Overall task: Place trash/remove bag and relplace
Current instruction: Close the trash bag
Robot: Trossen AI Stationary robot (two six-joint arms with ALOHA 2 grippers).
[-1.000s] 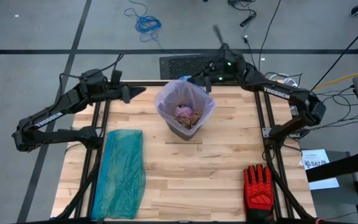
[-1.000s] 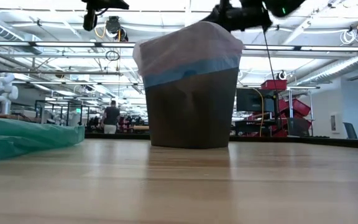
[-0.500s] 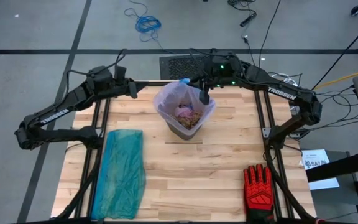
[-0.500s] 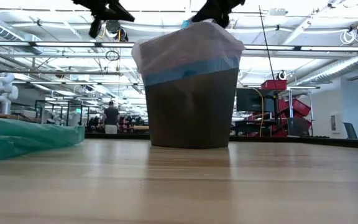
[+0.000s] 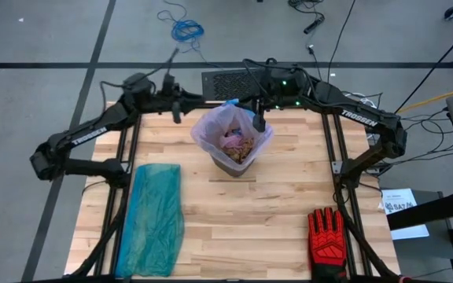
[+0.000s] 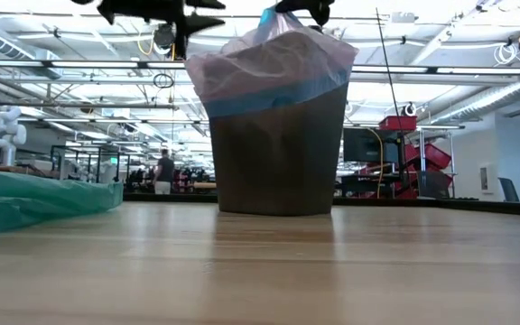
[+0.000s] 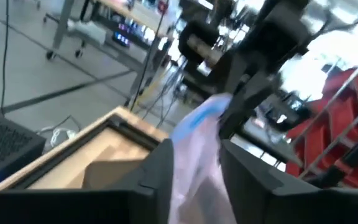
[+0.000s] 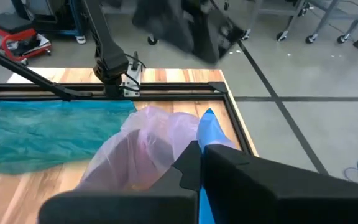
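The bag [image 5: 220,126] is a thin translucent pinkish-lavender film liner with a bright blue drawstring rim, seated in a dark bin [image 6: 278,149] near the far middle of the table [image 5: 274,212]. Expect it to be very light, limp and slippery; it will stretch or tear if pulled by a single layer, so the sound hold is the folded rim hem — the drawstring band — rather than the sidewall. The load is modest: the trash [image 5: 241,148], brown paper wads with a pinkish scrap, lies low inside. The right end effector [image 5: 258,122] is at the bin's far right rim with its fingers together, clamped on the bag where a blue peak [image 8: 209,124] of the rim stands up between them; in the low view this peak [image 6: 269,18] rises above the rest of the rim. The left end effector [image 5: 178,98] hovers just beside the bin's far left rim, fingers [image 7: 160,168] apart with bag film visible between them — not yet closed on it. A teal-green bag [image 5: 152,220] lies flat at the table's left, and a red-and-black glove [image 5: 326,240] at the near right corner.
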